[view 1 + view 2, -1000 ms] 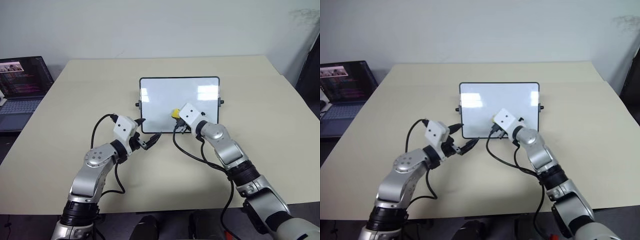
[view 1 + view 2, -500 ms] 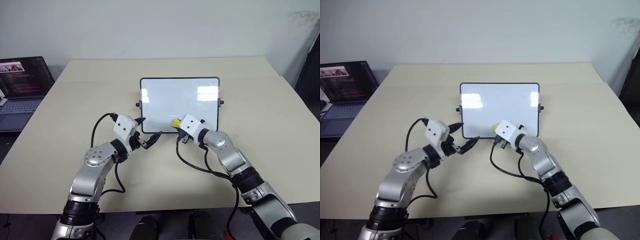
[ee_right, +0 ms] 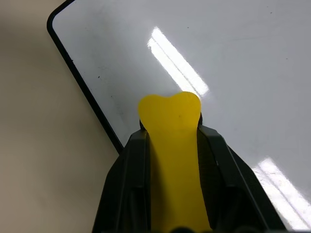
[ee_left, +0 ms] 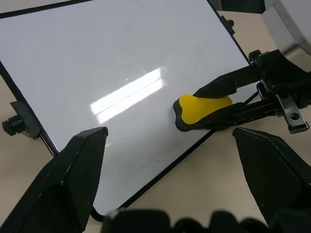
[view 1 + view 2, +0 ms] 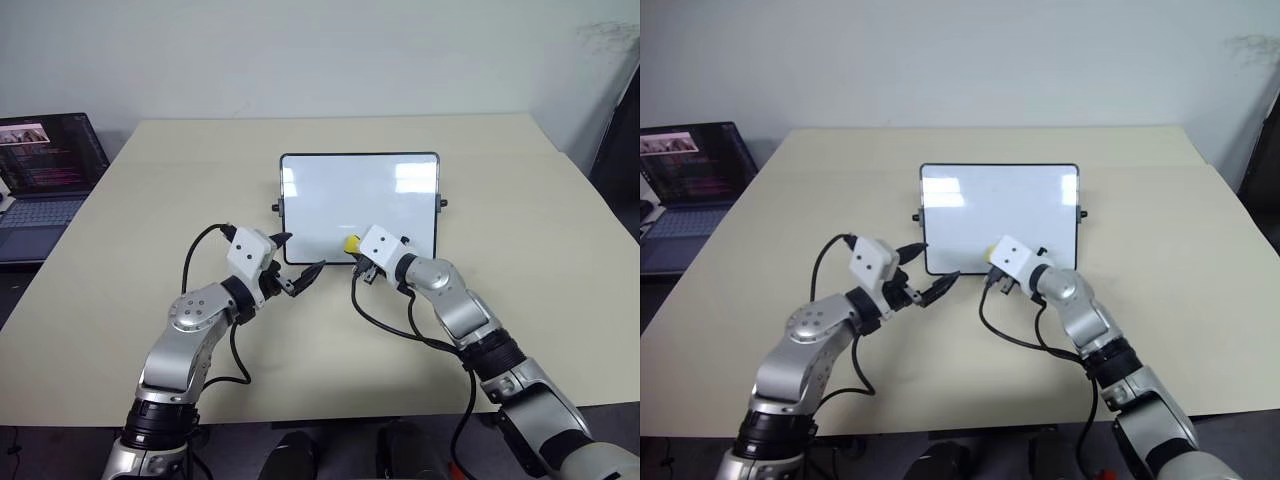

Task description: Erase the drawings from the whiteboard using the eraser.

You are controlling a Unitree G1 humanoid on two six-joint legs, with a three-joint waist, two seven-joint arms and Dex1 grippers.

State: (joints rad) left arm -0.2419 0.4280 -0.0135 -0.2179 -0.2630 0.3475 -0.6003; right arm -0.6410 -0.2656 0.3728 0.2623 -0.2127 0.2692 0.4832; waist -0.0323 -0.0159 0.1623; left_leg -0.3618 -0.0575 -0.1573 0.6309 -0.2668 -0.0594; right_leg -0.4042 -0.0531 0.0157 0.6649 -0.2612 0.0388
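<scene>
Right gripper (image 5: 352, 250) clamped on yellow eraser (image 4: 204, 107), pressed to whiteboard (image 5: 330, 190) near its edge at 6 o'clock; board at centre of table (image 5: 520, 200). Left gripper (image 5: 936, 288) spread apart, empty, just beside the board's corner at 7 o'clock. No drawings discernible on the glossy surface. Likely risks: eraser slipping off the near edge; unbraced board sliding under pressure.

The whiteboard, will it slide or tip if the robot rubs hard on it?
Probably it could slide: the whiteboard lies loose on a smooth table, and the left claw hovers open beside its edge, not pinning it. Tipping seems unlikely, since it looks low and wide. The right claw presses the eraser near one edge, so it might swivel.
</scene>
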